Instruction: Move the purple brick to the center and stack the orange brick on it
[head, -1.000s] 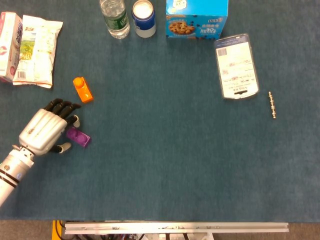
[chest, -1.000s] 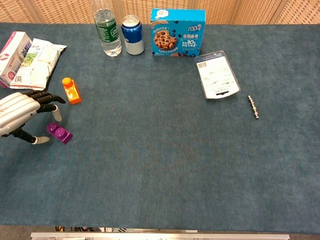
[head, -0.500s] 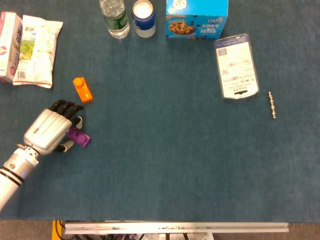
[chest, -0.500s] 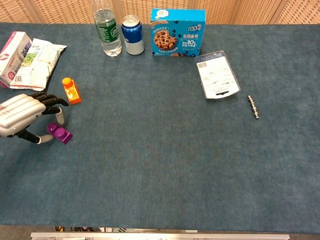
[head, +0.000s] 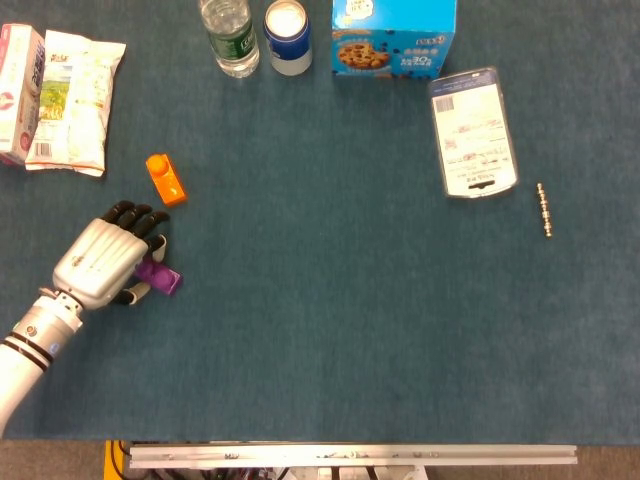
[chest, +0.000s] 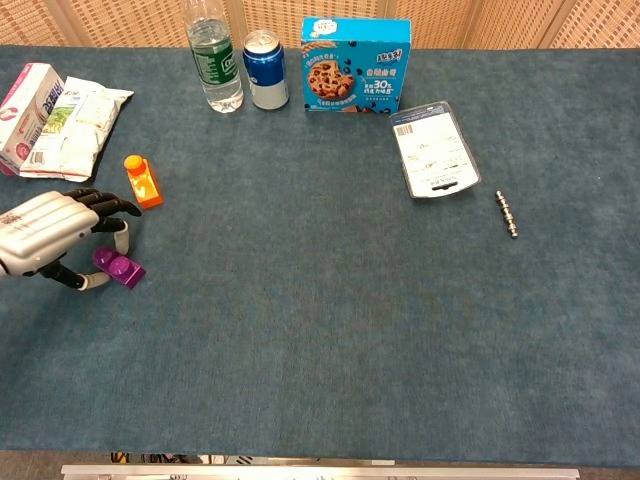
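Note:
The purple brick (head: 163, 278) (chest: 122, 268) lies on the blue cloth at the left, its left end tucked under my left hand (head: 103, 260) (chest: 45, 237). That hand hovers over the brick with its fingers spread. The dark fingertips (chest: 122, 209) reach past the brick's far side and the thumb sits at its near side. I cannot see a firm grip, and the brick still lies flat. The orange brick (head: 165, 179) (chest: 143, 182) lies just beyond, untouched. My right hand shows in neither view.
Snack packets (head: 62, 101) lie at the far left. A water bottle (head: 229, 35), a blue can (head: 287, 35) and a cookie box (head: 394, 35) line the back edge. A plastic blister pack (head: 473, 133) and a small metal rod (head: 544, 210) lie at the right.
My left hand has sunk slightly, barely moving sideways, at the purple brick, its fingers still straddling it. Both bricks have stayed put.

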